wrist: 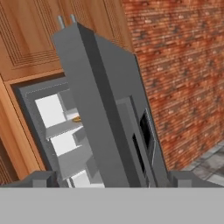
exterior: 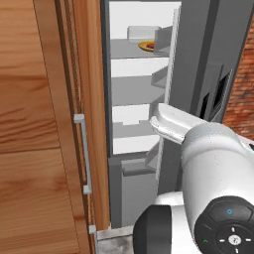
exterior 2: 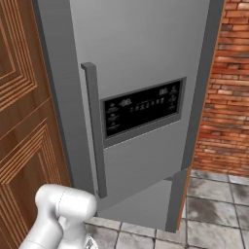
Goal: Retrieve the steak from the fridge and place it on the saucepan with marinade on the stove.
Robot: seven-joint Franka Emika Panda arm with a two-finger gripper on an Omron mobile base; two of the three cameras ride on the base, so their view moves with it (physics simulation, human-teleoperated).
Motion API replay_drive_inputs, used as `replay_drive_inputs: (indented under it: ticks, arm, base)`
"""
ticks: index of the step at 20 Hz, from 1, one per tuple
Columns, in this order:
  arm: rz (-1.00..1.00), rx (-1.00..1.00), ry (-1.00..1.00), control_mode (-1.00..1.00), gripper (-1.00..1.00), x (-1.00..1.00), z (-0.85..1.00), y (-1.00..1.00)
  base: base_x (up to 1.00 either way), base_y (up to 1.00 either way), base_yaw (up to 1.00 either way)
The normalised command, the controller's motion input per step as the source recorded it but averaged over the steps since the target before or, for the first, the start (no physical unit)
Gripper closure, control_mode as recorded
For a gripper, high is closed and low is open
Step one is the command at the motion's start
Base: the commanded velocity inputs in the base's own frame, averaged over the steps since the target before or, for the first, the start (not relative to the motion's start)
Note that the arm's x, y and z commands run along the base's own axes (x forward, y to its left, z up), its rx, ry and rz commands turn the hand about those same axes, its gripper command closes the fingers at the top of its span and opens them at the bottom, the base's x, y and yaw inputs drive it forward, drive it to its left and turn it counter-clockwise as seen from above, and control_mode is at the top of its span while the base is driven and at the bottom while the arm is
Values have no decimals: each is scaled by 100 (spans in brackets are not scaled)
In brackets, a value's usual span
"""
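Fridge door part-open; gripper w/ jaws spread wide, empty, near door edge. Swing door further right before reaching toward yellow-red item on far upper shelf, likely steak's spot.

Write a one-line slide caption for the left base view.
Fridge door ajar, white shelves exposed, a yellow round item on the top shelf, wooden cabinet at left.

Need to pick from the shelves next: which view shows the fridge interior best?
Left base view: the open fridge shows its white shelves head-on. Hand view catches a narrow slice of them past the door; right base view gives the door's outer face.
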Motion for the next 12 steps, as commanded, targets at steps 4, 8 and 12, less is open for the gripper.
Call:
replay_drive_inputs:
  ticks: [4, 8, 12]
  arm:
    - [0, 0, -1, -100, -100, 0, 0, -46]
    - [0, 0, 0, -100, -100, 0, 0, 0]
    - [0, 0, 0, -100, -100, 0, 0, 0]
  base:
    - [0, 0, 0]
    - [0, 0, 0]
    - [0, 0, 0]
